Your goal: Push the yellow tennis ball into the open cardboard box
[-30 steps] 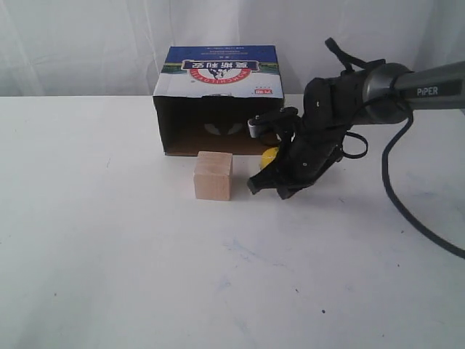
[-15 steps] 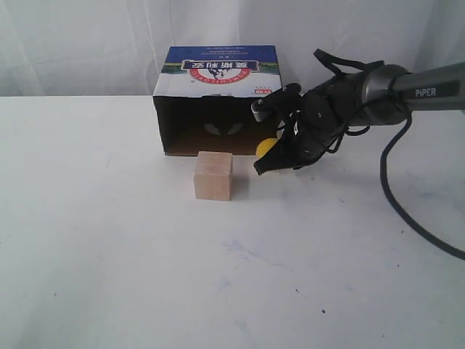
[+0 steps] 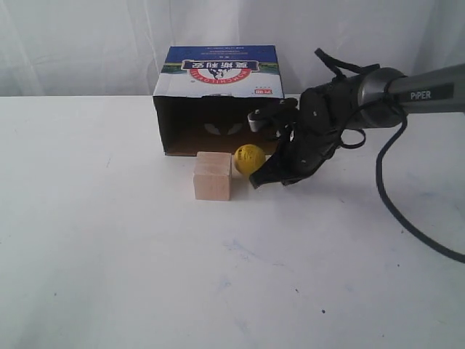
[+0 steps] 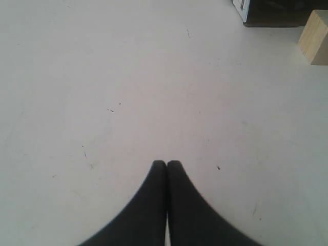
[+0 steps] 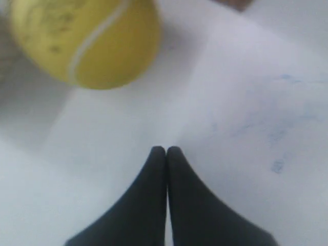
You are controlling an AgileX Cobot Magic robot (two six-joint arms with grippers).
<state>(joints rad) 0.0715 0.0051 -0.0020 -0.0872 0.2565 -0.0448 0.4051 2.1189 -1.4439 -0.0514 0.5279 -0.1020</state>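
The yellow tennis ball [image 3: 249, 158] lies on the white table just in front of the open cardboard box [image 3: 218, 98], outside its dark mouth and right beside the pale wooden cube [image 3: 213, 175]. My right gripper [image 3: 256, 180] is shut, low over the table just right of the ball; in the right wrist view the ball [image 5: 84, 38] fills the corner ahead of the shut right gripper [image 5: 166, 150], a short gap apart. The left gripper [image 4: 166, 164] is shut with nothing in it, over bare table.
The wooden cube [image 4: 313, 37] and a corner of the box [image 4: 266, 11] show far off in the left wrist view. A black cable [image 3: 396, 196] trails from the right arm across the table's right side. White curtain hangs behind the box.
The ball has rolled left from behind the right gripper into plain sight next to the cube. The right gripper rose toward the box, then dropped slightly and shifted left.
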